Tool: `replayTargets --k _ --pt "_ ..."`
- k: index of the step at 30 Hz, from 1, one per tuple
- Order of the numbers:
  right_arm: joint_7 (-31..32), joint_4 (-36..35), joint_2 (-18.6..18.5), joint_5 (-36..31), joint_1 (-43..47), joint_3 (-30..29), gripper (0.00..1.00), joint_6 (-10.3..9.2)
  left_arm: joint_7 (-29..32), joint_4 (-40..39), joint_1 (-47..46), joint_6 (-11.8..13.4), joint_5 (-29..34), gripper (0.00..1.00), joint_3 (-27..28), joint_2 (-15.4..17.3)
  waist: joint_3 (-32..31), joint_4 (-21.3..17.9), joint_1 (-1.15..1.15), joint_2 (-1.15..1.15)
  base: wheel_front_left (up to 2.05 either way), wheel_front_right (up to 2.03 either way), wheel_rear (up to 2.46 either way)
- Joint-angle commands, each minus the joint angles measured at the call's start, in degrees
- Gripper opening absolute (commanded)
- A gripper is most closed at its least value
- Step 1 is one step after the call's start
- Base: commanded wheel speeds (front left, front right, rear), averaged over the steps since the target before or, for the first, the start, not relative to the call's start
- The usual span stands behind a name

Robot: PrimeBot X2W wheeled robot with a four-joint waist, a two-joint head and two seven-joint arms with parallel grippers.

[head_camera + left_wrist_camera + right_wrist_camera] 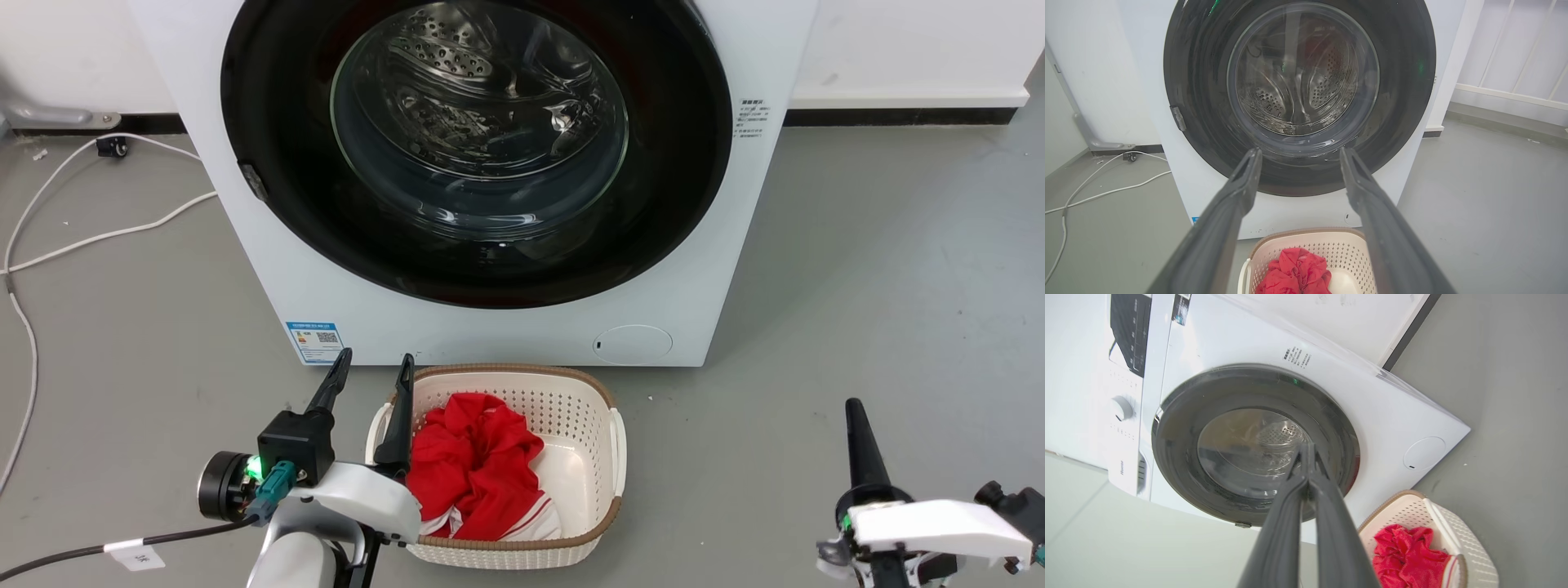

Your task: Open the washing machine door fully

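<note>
**Two grippers, one closed door: holdings and hazards**

1. Left gripper (375, 356): at 7 o'clock in the head view, fingers spread wide and holding nothing. Its wrist view frames the lower part of the door between them, well apart from the tips.
2. Right gripper (854, 406): at 5 o'clock, fingers pressed together and holding nothing, well apart from the machine.
3. Laundry basket (506, 371): at 6 o'clock, just beside the left fingers and close against the machine's foot. It holds a red garment (473, 465).
4. Washing machine door (478, 122): at 12 o'clock, a glossy black disc with a glass bowl, lying flush to the front. By my reading the task is not yet begun.
5. Grey tab (253, 181): on the door's rim at 9 o'clock. It is likely the catch, though that cannot be confirmed.
6. Washing machine (490, 335): white, with a round flap (633, 345) and a blue label (315, 341) low on its front.
7. Cables (82, 241): loose on the floor at 9 o'clock.

Hazards, as judged:
- Fingers may skid off the slick black rim if they grip away from the tab.
- The left arm, reaching forward, could nudge the basket.
- If the hinge sits at 3 o'clock, the swing would sweep toward the right gripper's side. An arm parked there would stop the door short of fully open.
- A pull across the hinge line would strain the door rather than release it.
</note>
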Motion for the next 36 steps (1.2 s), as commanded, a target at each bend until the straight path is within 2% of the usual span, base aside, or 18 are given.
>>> replayTargets --k 1,3,7,10,16,19,26,31,36 --pt "-0.3 0.2 0.2 6.3 -1.1 0.2 0.0 -0.02 -0.1 -0.1 -0.5 0.3 -0.3 1.0 -0.2 0.0 0.2 0.0 0.0 0.0 0.0 0.0 0.0" --pt "0.0 0.4 0.2 14.6 -2.2 0.0 0.0 -0.01 -0.1 -0.3 -0.7 0.3 -0.4 1.0 -0.3 -0.1 0.4 0.1 0.0 0.0 0.0 0.0 0.0" --pt "1.6 0.4 0.1 26.3 -4.8 -2.3 0.0 -0.01 -0.1 -0.5 -1.2 0.3 -0.7 1.0 -0.6 -0.1 1.2 0.3 0.0 0.0 0.0 0.0 0.0" --pt "3.8 0.8 -0.2 31.0 -7.6 -4.7 0.0 -0.01 -0.1 -0.9 -1.5 0.2 -0.8 1.0 -0.6 -0.1 2.1 0.3 0.0 0.0 0.0 0.0 0.0" --pt "8.5 4.6 -3.6 38.9 -16.0 -9.0 0.0 -0.01 -0.1 -2.0 -2.8 0.0 -0.9 1.0 -0.6 -0.1 4.9 0.5 0.0 0.0 0.0 0.0 0.0" --pt "10.5 7.7 -6.1 40.9 -20.9 -9.6 0.0 -0.01 -0.1 -2.8 -3.3 -0.1 -0.8 1.0 -0.4 -0.1 6.6 0.6 0.0 0.0 0.0 0.0 0.0" --pt "15.3 15.4 -13.2 42.8 -33.4 -7.0 0.0 -0.01 -0.1 -5.3 -5.3 0.0 -0.6 1.0 -0.6 -0.2 10.7 1.3 0.0 0.0 0.0 0.0 0.0" --pt "19.4 20.8 -18.1 42.1 -43.0 -3.1 0.0 -0.01 -0.1 -6.6 -6.5 0.0 -0.7 1.0 -1.1 -0.2 13.6 2.0 0.0 0.0 0.0 0.0 0.0" --pt "23.6 26.3 -20.6 41.1 -52.5 2.1 0.0 -0.01 -0.1 -8.0 -7.8 0.1 -1.0 1.0 -1.6 -0.2 16.5 2.5 0.0 0.0 0.0 0.0 0.0"
